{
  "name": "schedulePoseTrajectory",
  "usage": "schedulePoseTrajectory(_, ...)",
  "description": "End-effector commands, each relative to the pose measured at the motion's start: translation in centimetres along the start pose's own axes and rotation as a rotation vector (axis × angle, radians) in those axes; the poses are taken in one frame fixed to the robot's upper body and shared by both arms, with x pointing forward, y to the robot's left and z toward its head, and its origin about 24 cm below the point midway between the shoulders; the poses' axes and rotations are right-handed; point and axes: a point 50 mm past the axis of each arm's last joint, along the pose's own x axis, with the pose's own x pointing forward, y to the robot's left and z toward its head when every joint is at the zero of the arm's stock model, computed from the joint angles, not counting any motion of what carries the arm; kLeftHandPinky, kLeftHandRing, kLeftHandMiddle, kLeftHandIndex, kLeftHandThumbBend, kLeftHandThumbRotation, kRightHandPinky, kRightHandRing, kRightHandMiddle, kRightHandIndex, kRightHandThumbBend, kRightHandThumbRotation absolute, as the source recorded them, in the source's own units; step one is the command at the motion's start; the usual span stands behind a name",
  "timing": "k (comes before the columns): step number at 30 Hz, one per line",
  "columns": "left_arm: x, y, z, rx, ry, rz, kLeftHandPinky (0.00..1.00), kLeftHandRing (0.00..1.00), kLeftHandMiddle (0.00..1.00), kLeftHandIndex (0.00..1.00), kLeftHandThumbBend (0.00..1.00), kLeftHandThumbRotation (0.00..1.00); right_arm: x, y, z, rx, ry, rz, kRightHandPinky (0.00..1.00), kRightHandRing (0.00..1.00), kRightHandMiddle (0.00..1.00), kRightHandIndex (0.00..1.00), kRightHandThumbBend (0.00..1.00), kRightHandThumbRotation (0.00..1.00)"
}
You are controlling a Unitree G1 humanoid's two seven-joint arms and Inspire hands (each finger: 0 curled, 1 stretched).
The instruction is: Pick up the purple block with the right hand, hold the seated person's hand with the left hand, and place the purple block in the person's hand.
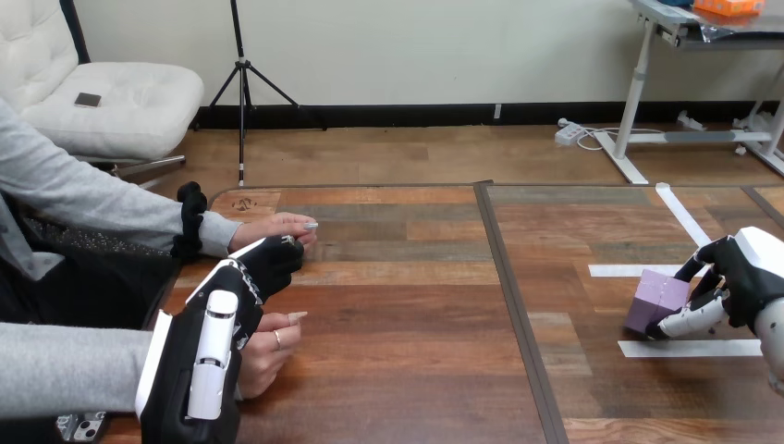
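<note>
The purple block stands on the table at the right, between two strips of white tape. My right hand comes in from the right edge, its fingers at the block's far right side and its thumb along its lower side, curled round it. My left hand lies at the left. Its tip reaches the person's upper hand, which rests on the table. The person's lower hand lies against my left hand's right side, fingers curled.
White tape strips mark the table's right half. A dark seam runs front to back down the table's middle. A phone lies at the bottom left corner.
</note>
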Motion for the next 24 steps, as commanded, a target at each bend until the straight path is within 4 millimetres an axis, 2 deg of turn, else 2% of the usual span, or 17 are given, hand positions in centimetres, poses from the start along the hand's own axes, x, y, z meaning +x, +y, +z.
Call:
schedulePoseTrajectory(1, 1.3, -0.2, 1.2, -0.009, -0.085, -0.002, 0.85, 0.81, 0.78, 0.72, 0.37, 1.00, 0.4, -0.7, 1.9, 0.046, -0.068, -0.071, 0.24, 0.33, 0.40, 0.46, 0.90, 0.00)
schedulePoseTrajectory(11, 1.4, 0.1, 1.1, 0.024, -0.110, 0.023, 0.84, 0.80, 0.77, 0.71, 0.35, 1.00, 0.3, -0.8, 1.9, 0.224, -0.085, -0.107, 0.28, 0.36, 0.43, 0.46, 0.88, 0.00)
schedulePoseTrajectory(19, 1.7, 1.3, 1.6, 0.161, -0.167, 0.018, 0.73, 0.76, 0.73, 0.68, 0.27, 0.97, 0.2, -1.1, 2.1, 0.353, -0.119, -0.119, 0.33, 0.40, 0.46, 0.46, 0.84, 0.00)
schedulePoseTrajectory(24, 1.9, 2.4, 2.0, 0.296, -0.183, -0.024, 0.65, 0.74, 0.73, 0.68, 0.30, 0.91, 0.2, -1.2, 2.1, 0.398, -0.110, -0.114, 0.34, 0.41, 0.46, 0.46, 0.82, 0.00)
